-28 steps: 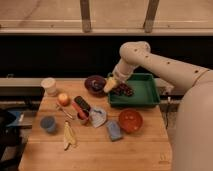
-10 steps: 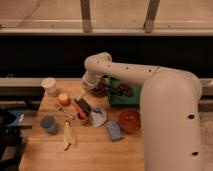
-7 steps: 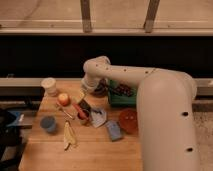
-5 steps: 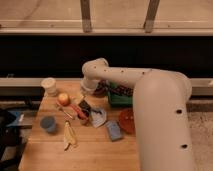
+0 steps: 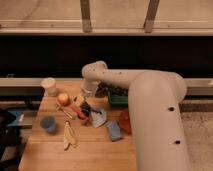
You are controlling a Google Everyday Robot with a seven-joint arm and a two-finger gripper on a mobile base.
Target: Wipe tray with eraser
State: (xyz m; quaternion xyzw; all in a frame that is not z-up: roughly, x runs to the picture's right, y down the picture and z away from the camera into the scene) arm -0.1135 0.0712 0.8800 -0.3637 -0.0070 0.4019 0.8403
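One gripper [image 5: 81,101] at eraser [image 5: 86,109] | one tray [image 5: 116,98] (half hidden) | one apple [image 5: 63,98]

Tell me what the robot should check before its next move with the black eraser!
1. Pincer at the eraser: ok, it hangs right at it, left of the tray.
2. Eraser held: cannot tell.
3. Tray in plain sight: not ok, the arm hides most of it.
4. Room around the eraser: not ok, the apple and the red-handled tool lie close by.
5. Blue sponge out of the way: ok, it lies nearer the front.
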